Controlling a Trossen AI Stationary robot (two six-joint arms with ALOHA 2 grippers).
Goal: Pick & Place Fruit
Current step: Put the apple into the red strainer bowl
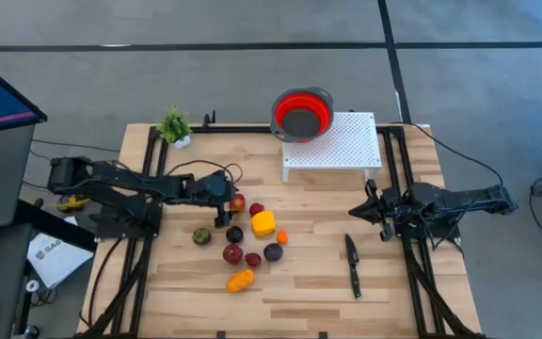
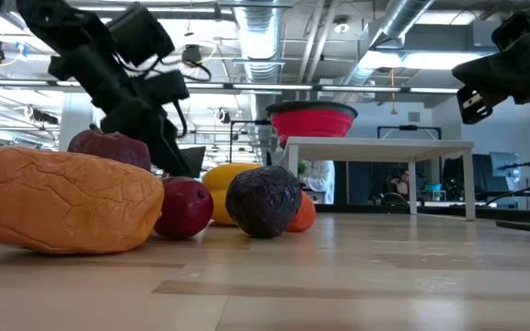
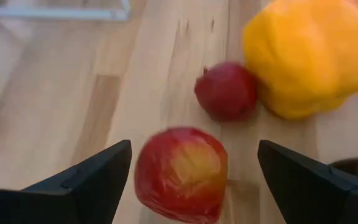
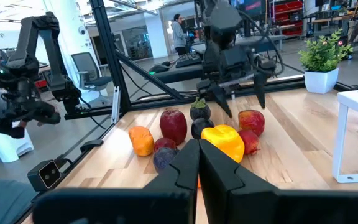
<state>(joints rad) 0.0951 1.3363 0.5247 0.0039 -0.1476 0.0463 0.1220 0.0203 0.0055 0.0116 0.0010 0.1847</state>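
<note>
The fruit lies in a loose cluster on the wooden table: a red-yellow piece (image 1: 237, 202), a large yellow one (image 1: 263, 223), a green one (image 1: 201, 235), a long orange one (image 1: 240, 280), a small orange one (image 1: 281, 237) and several dark red and purple-black pieces. My left gripper (image 1: 228, 201) is open over the red-yellow fruit (image 3: 180, 174). Its fingers (image 3: 98, 180) stand on either side of that fruit without touching it. My right gripper (image 1: 373, 209) is shut (image 4: 197, 158) and waits at the table's right side, away from the fruit.
A red collapsible bowl (image 1: 301, 114) sits on the far-left corner of a white perforated stand (image 1: 337, 146) at the far edge. A black-handled knife (image 1: 353, 266) lies right of the fruit. A small potted plant (image 1: 174, 125) stands at the far-left corner. A dark red fruit (image 3: 226, 91) lies just beyond the left gripper.
</note>
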